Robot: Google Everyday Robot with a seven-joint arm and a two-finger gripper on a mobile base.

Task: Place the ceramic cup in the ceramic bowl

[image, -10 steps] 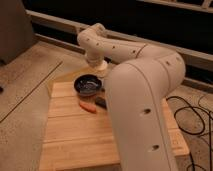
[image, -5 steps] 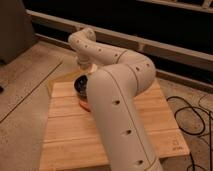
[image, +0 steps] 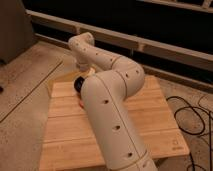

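Note:
The ceramic bowl (image: pixel 76 85) is a dark round shape at the far left of the wooden table (image: pixel 150 110). Only its left edge shows beside my white arm (image: pixel 110 115). The arm rises from the bottom of the view, bends over the table and reaches back down to the bowl. The gripper (image: pixel 84 71) is at the end of the wrist, just above the bowl, and is mostly hidden behind the forearm. The ceramic cup is hidden. A small reddish object (image: pixel 81 103) peeks out beside the arm, in front of the bowl.
Black cables (image: pixel 192 117) lie on the speckled floor to the right of the table. A low ledge and rail (image: pixel 150 42) run along the back. A grey panel (image: pixel 12 25) stands at the far left.
The arm has swung further left and towards the table's far left corner. It now covers most of the bowl, which showed more openly a second ago.

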